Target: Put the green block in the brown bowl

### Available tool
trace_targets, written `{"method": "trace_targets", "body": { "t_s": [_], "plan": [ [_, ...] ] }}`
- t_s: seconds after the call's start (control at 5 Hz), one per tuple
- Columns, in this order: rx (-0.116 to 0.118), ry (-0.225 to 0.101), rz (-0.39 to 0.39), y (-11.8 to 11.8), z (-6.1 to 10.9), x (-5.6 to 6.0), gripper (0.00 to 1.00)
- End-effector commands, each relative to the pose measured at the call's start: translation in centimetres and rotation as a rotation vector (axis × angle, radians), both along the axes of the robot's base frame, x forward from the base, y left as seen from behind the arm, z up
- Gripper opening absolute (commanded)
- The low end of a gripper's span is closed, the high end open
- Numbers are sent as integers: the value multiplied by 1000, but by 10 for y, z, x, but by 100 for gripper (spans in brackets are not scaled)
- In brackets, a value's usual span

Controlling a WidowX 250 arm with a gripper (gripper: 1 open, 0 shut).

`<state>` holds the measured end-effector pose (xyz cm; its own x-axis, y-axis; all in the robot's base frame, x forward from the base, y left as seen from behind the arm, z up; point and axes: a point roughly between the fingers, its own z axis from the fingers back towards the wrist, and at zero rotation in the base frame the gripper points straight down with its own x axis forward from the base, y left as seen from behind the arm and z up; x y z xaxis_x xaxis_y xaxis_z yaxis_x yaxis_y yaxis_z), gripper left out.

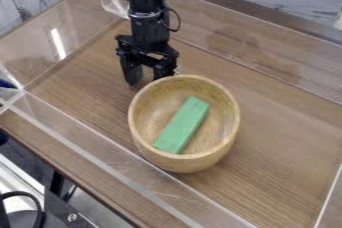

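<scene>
Lying inside the brown bowl (186, 123), the green block (183, 125) rests flat on the pale grainy floor, running diagonally from the near left toward the far right, with its far end leaning up toward the bowl's inner wall. The bowl sits on the wooden counter (267, 82), roughly in the middle of the view and a little toward the near side. Just beyond the bowl's far left rim stands the black robot arm (144, 2), pointing almost straight down, and its fingers (146, 69) are spread wide apart with nothing between them; the two dark prongs hang just above the counter surface, close beside the outside of the bowl's rim. Whether they touch the rim cannot be told from this view. The block is clear of the fingers, lying wholly within the bowl. Low transparent walls (80, 122) ring the counter, catching bright reflections along the left and near edges. At the near left corner, below the counter edge, some dark cables (20, 210) show.
</scene>
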<state>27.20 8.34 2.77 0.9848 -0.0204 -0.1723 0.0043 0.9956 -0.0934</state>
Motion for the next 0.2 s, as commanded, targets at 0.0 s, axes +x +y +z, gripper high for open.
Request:
{"method": "trace_targets", "body": {
  "t_s": [0.0],
  "plan": [
    [17,-123,6,5,46,15,100]
  ]
}}
